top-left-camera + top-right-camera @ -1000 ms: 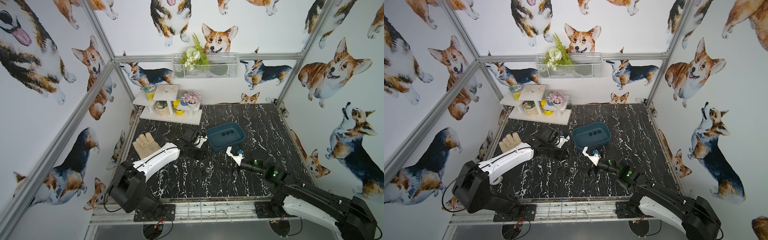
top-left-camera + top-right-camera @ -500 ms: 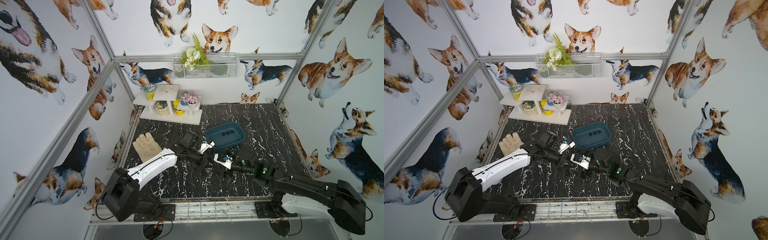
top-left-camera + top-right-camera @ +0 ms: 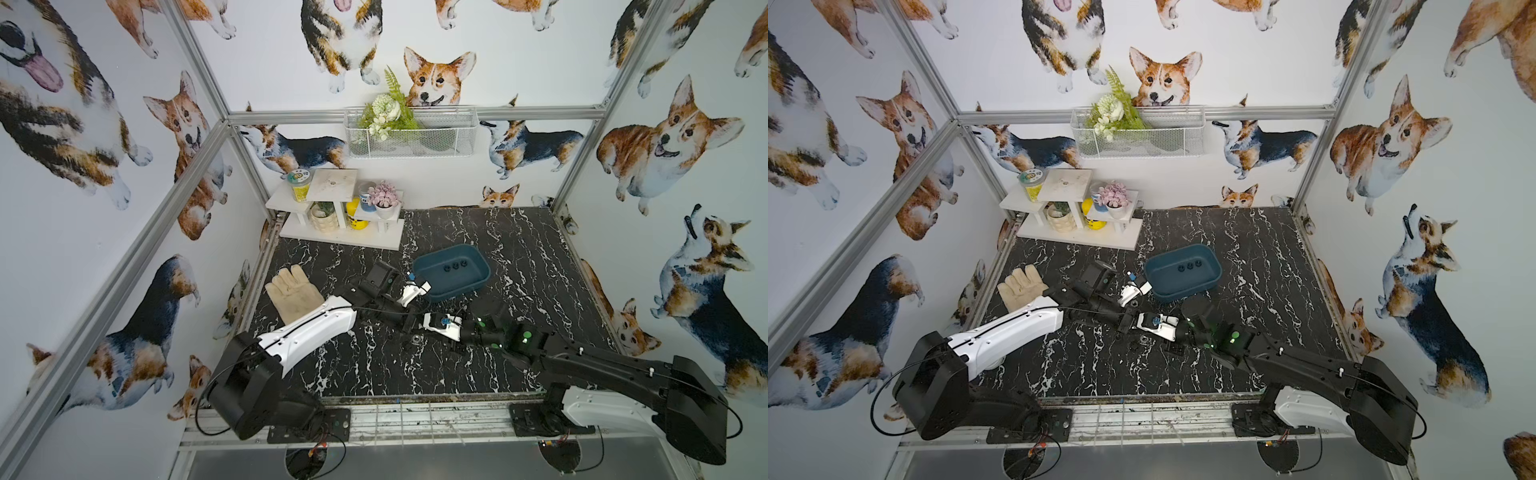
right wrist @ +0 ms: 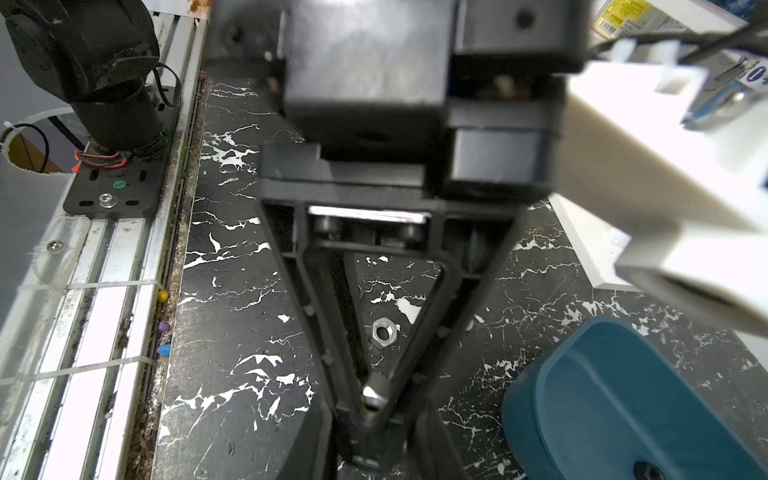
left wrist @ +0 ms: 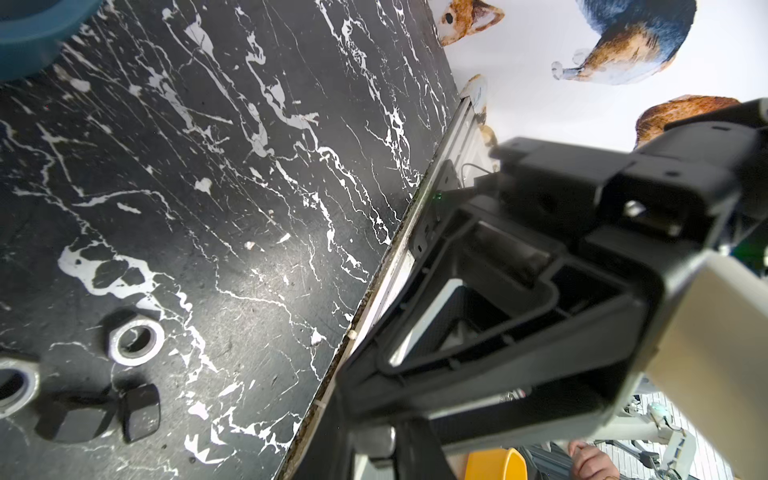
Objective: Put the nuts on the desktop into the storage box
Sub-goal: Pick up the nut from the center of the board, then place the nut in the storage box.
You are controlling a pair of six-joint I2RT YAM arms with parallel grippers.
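In the left wrist view, the shallow teal-blue plastic storage box [image 5: 29,37] is cut down to one blurred corner by the picture's edge. A shiny silver hex nut [image 5: 14,384] on the black marble-look desk [image 5: 249,145] is half lost at the edge. The left claw [image 5: 357,399] looms out of focus; whether anything sits between its tips cannot be told. In the right wrist view the box runs off the edge, which slices a dark nut [image 4: 648,471] inside it. Through the blurred right claw [image 4: 372,401] a small silver nut [image 4: 374,390] shows on the desk. In both top views the claws cross, black on the dark desk, tips too small to separate.
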